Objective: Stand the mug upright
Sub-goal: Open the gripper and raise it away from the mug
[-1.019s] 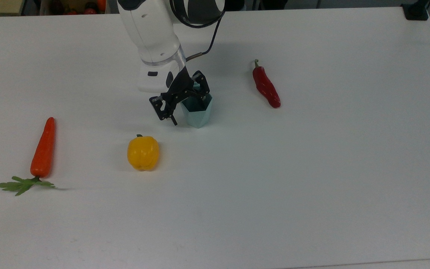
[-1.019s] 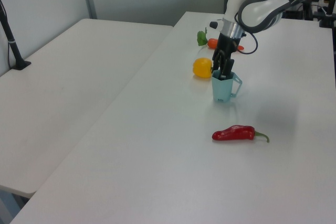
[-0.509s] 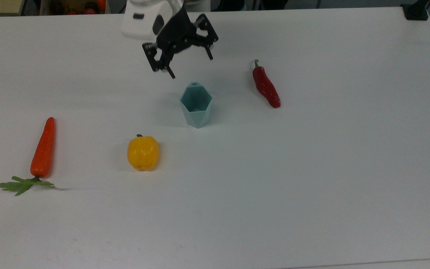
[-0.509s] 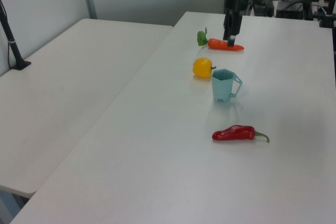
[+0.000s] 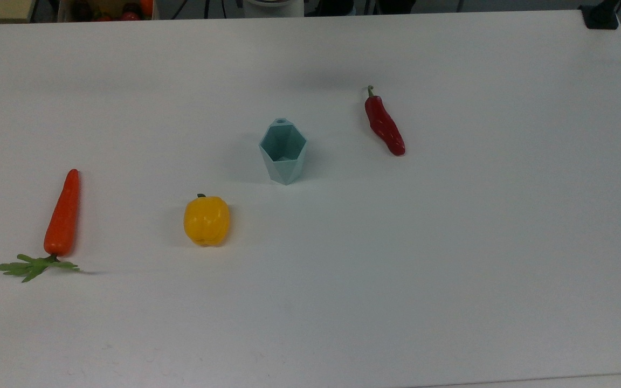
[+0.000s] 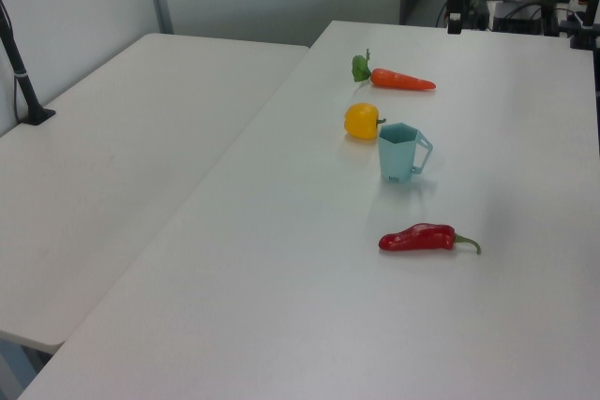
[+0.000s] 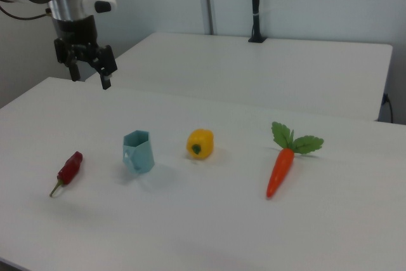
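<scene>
The mug is a pale teal faceted cup standing upright on the white table, mouth up, near the middle. Its handle points to the left view's right, on the mug. In the right view the mug stands between a red chili and a yellow pepper. My gripper hangs high above the table's far left corner in the right view, well up and to the left of the mug. It is open, with nothing between its fingers.
A yellow pepper lies near the mug, a carrot at the top view's left, a red chili to the mug's right. A second white table adjoins this one. A black post stands on it.
A second ago my gripper's fingers were at the mug's rim. It has since let go, risen and drawn back out of the top view. The mug stays upright in place.
</scene>
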